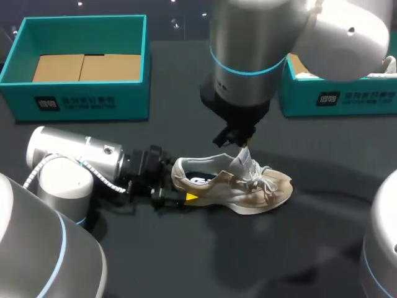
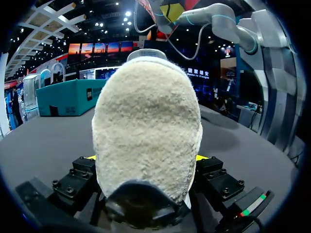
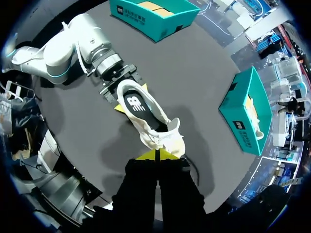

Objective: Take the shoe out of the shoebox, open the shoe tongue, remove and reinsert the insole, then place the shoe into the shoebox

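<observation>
A beige and white shoe (image 1: 251, 186) lies on its sole on the dark table, toe to the right. My left gripper (image 1: 181, 185) straddles its heel, and in the left wrist view the fuzzy heel (image 2: 146, 131) fills the space between both fingers. My right gripper (image 1: 242, 144) comes down from above and is shut on the shoe tongue (image 1: 240, 160), which stands pulled up. The right wrist view shows that gripper's yellow tips (image 3: 156, 155) pressed together at the tongue, with the dark insole (image 3: 136, 104) showing in the shoe's opening.
An open teal shoebox (image 1: 80, 99) with a cardboard floor stands at the back left. A second teal box (image 1: 338, 96) with white contents sits at the back right. Bare dark table lies in front of the shoe.
</observation>
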